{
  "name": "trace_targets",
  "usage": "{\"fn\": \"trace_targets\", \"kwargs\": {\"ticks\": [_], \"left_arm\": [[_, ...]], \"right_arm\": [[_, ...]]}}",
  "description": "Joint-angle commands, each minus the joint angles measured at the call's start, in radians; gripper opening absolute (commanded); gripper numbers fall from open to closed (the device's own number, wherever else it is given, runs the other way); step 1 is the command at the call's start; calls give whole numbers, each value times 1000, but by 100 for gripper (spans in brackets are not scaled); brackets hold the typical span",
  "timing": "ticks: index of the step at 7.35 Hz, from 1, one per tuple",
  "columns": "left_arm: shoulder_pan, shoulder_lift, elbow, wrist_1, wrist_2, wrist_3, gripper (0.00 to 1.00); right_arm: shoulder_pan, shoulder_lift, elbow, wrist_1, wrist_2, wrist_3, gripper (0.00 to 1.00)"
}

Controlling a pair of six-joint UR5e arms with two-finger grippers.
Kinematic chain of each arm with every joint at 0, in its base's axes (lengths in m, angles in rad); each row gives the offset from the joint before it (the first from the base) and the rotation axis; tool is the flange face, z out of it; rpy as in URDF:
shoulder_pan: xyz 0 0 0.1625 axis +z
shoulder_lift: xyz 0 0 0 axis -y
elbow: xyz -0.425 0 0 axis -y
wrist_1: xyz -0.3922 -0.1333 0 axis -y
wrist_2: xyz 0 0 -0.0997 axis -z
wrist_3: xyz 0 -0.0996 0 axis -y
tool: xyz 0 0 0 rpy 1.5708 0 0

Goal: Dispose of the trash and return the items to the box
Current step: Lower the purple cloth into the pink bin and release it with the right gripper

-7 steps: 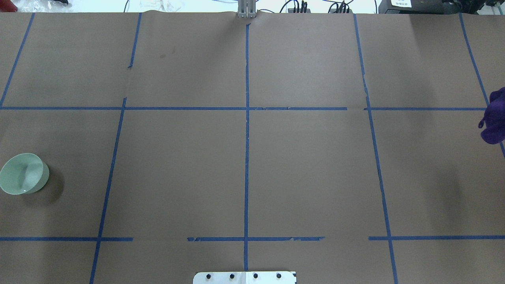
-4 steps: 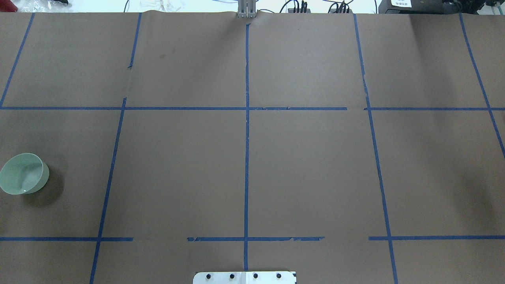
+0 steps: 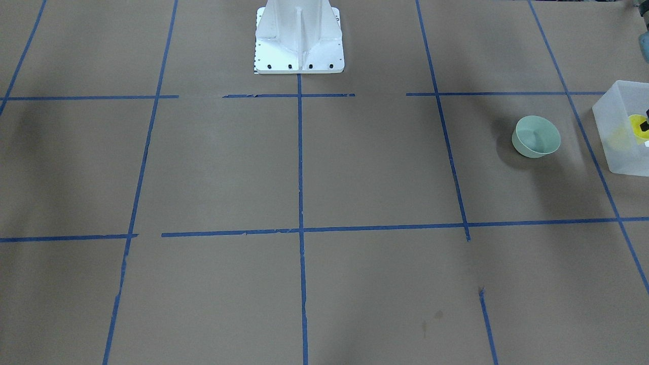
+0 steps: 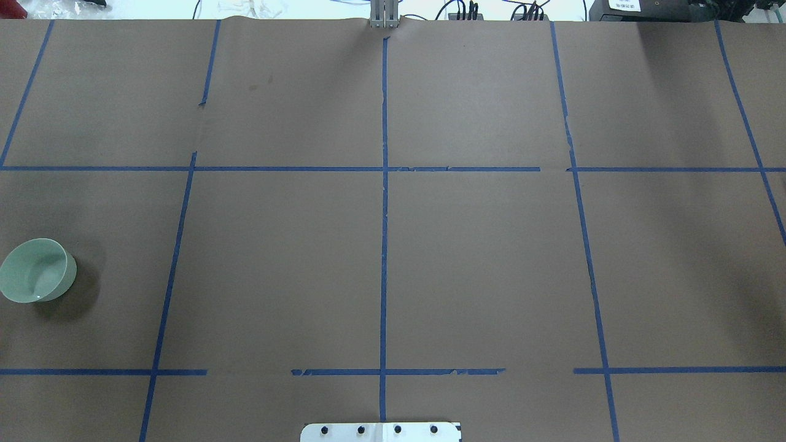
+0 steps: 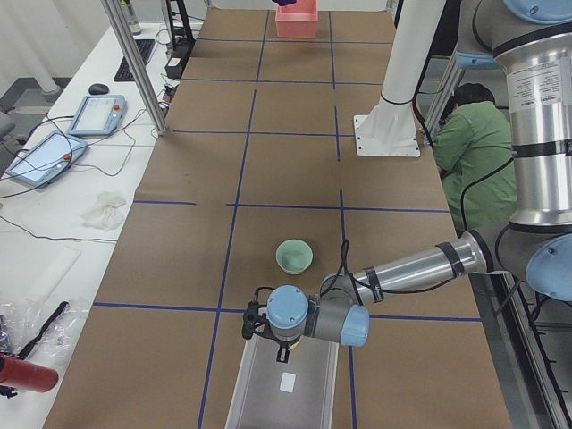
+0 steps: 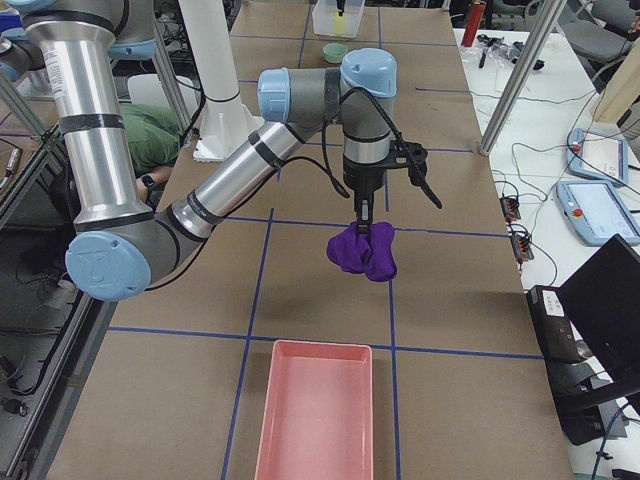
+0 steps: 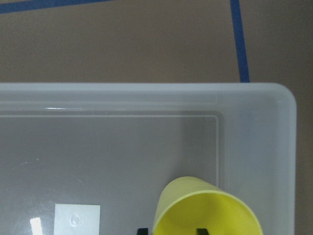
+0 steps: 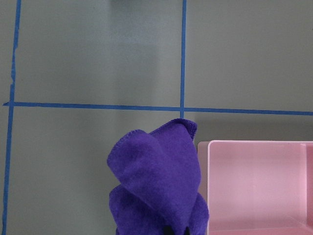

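The box [image 3: 608, 109] sits at the tabletop's [image 4: 479, 258] left edge, a pink tray [image 6: 315, 410] at its right. Near the tray, the right tool [image 6: 362, 222] clamps a purple cloth [image 6: 362, 250]. The bowl [image 3: 536, 136] stands beside the box. The cup [image 7: 195, 205] is inside the box, and the left tool [image 7: 171, 231] straddles the cup's rim, but its grip cannot be told.

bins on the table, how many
2. A translucent white bin at the table's end on the robot's left; a pink bin at the opposite end. Others may be out of view.
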Motion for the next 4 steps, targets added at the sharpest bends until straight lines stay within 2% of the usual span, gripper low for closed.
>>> {"fn": "trace_targets", "kwargs": {"ticks": [1, 2, 3, 4], "left_arm": [[-10, -4, -86, 2, 4, 6, 100], [-34, 1, -148, 13, 4, 8, 100], [-110, -1, -232, 95, 6, 33, 100], [-149, -6, -371, 210, 50, 34, 100]], "right_arm": [[67, 9, -56, 5, -10, -81, 0], [71, 11, -82, 14, -25, -123, 0], [83, 5, -119, 67, -27, -129, 0], [118, 3, -199, 128, -27, -191, 0]]}}
